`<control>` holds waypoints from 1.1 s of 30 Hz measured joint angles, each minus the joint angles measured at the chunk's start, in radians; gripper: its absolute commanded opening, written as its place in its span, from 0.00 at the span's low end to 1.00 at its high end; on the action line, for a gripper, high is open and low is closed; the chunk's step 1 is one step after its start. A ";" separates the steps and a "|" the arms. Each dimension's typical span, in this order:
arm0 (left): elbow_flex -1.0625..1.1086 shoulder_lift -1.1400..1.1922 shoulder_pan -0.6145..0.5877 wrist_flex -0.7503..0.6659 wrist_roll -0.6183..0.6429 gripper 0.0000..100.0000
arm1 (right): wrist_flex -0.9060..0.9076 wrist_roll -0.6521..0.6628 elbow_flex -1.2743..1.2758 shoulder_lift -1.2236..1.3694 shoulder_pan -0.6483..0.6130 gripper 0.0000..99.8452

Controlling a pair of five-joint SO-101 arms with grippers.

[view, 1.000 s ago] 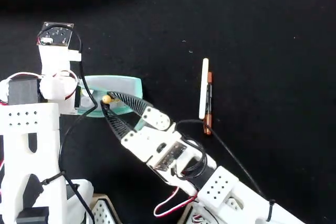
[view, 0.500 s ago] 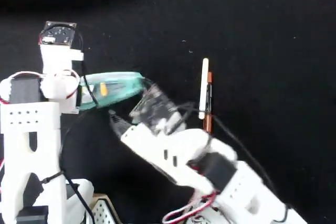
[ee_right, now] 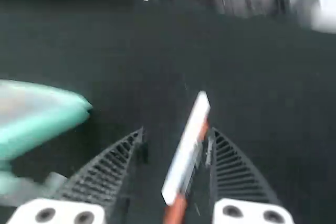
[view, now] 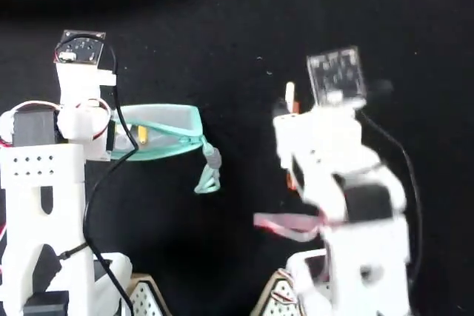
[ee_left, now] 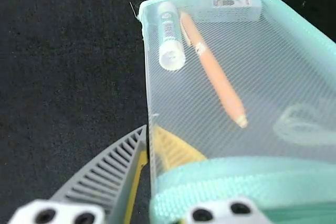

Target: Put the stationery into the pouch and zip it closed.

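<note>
Black table (view: 222, 35), left claw (ee_left: 151, 148) pinching pouch (ee_left: 231, 66) edge, right claw (ee_right: 176, 137) spread astride pens (ee_right: 186, 148)

Teal-trimmed mesh pouch (view: 159, 135) is laid on the black table (view: 385, 27) and looks unzipped. An orange pen (ee_left: 212, 72), a white tube (ee_left: 170, 38) and a flat white block (ee_left: 236, 4) are seen inside. A white pen (ee_right: 186, 148) and a brownish pen (ee_right: 176, 214) are left side by side, well apart from it.

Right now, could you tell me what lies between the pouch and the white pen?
Bare black tablecloth, seen in the high view, separates the pouch from the white pen.
</note>
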 measured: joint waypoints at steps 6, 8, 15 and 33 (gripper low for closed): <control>0.000 0.000 0.000 0.000 0.000 0.03 | -0.109 0.000 -0.069 0.454 0.044 0.18; 0.000 0.000 0.000 0.000 0.000 0.03 | -0.123 -0.002 -0.170 0.623 0.044 0.18; 0.000 0.000 0.000 0.000 0.000 0.03 | -0.057 -0.002 -0.620 1.158 0.044 0.18; 0.000 0.000 0.000 0.000 0.000 0.03 | 0.330 0.000 -1.654 1.958 0.091 0.03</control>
